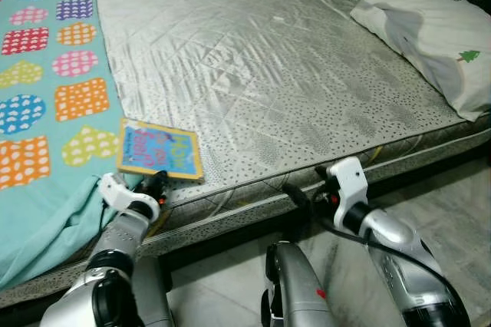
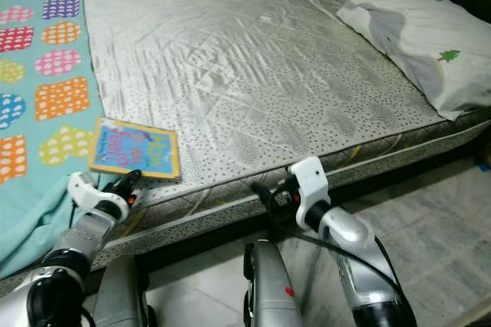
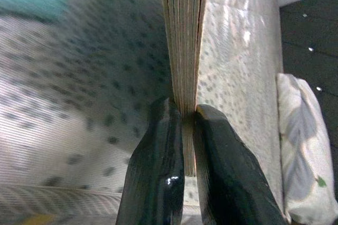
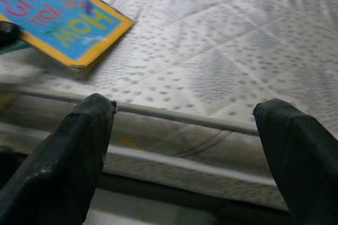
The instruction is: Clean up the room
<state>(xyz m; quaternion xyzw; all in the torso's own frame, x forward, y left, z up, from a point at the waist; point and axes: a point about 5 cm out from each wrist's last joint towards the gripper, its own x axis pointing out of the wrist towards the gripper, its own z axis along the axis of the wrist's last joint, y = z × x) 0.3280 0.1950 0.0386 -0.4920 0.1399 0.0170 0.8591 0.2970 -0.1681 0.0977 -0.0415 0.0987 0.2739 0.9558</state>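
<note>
One book (image 1: 159,150) is held up just above the mattress, near the front edge, and its near edge is clamped between the fingers (image 3: 158,172) of the left gripper (image 1: 157,186). The right gripper (image 1: 303,193) is held just before the mattress edge with its fingers spread apart on nothing, well short of the pillow (image 1: 437,35). The pick-up step is judged to be in hand, and a lift further clear of the bed is called for next, with the thin edge kept from slipping out.
</note>
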